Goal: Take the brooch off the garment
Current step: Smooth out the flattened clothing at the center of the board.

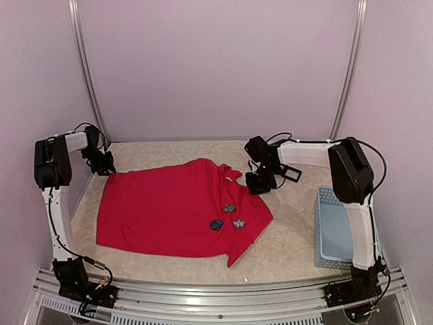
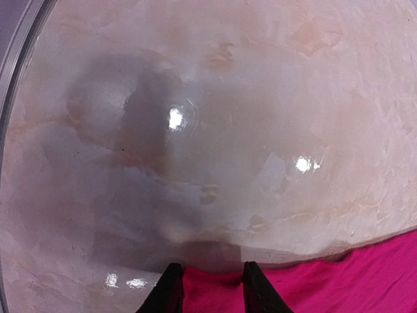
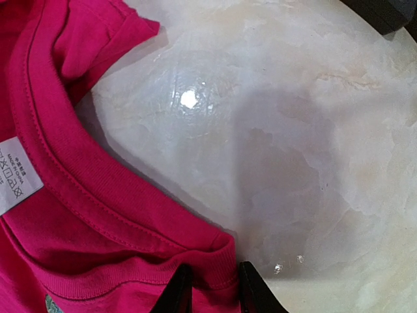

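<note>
The red garment (image 1: 162, 203) lies spread flat across the table. Three small brooches sit on its right part: a dark one (image 1: 229, 208), a blue round one (image 1: 216, 224) and a silvery one (image 1: 239, 223). My left gripper (image 1: 107, 166) is down at the garment's far left corner. In the left wrist view its jaws (image 2: 210, 266) stand narrow but apart, with the garment's edge (image 2: 339, 274) lying flat between them. My right gripper (image 1: 260, 181) is at the collar. Its fingers (image 3: 214, 266) straddle the ribbed collar end (image 3: 98, 215) with a small gap.
A pale blue plastic basket (image 1: 336, 230) stands at the right edge beside the right arm. A white care label (image 3: 16, 173) shows inside the collar. Walls and metal uprights (image 1: 88, 81) close in the back and sides. Marbled tabletop (image 1: 291, 250) shows in front of the garment.
</note>
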You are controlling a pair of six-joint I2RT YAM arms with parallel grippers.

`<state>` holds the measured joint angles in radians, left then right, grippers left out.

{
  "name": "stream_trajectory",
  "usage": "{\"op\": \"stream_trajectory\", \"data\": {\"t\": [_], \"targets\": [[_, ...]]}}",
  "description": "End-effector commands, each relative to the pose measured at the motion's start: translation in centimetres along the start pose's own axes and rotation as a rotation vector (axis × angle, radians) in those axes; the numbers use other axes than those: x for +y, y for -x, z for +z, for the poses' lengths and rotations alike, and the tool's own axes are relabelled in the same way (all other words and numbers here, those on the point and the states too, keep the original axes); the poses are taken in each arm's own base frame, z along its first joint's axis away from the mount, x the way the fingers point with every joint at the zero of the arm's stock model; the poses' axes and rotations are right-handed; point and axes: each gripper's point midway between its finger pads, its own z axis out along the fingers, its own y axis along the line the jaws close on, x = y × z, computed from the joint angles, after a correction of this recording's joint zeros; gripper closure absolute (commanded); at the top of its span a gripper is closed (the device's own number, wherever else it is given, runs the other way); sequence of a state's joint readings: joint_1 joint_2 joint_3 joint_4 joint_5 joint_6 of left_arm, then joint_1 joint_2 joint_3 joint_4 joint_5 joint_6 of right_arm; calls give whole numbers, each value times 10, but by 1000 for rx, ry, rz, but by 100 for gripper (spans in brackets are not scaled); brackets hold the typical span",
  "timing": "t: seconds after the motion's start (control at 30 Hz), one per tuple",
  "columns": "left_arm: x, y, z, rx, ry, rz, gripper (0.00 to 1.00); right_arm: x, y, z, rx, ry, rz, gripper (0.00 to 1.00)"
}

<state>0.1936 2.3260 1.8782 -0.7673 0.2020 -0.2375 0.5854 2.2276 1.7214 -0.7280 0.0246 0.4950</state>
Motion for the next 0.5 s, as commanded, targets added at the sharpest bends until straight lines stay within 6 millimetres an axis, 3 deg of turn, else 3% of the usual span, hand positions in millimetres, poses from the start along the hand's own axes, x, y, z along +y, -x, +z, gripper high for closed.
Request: {"op": "stream_trajectory", "data": {"t": [0.0,0.1,0.3,0.47], "targets": [[-6,-2,7,10,-17,-12,79,-13,-4,15,17,-26,22,87],[-2,3,4,-6,-26,-67,99,-26,-1,5,-16,-57,60,100],[15,25,-18,-98,-18,-146,100,-56,-10,-27,-47,-145,123,100],[33,44,-41,-174,12,-187,100,-78,-50,-38,31,-217,163,100]]}}
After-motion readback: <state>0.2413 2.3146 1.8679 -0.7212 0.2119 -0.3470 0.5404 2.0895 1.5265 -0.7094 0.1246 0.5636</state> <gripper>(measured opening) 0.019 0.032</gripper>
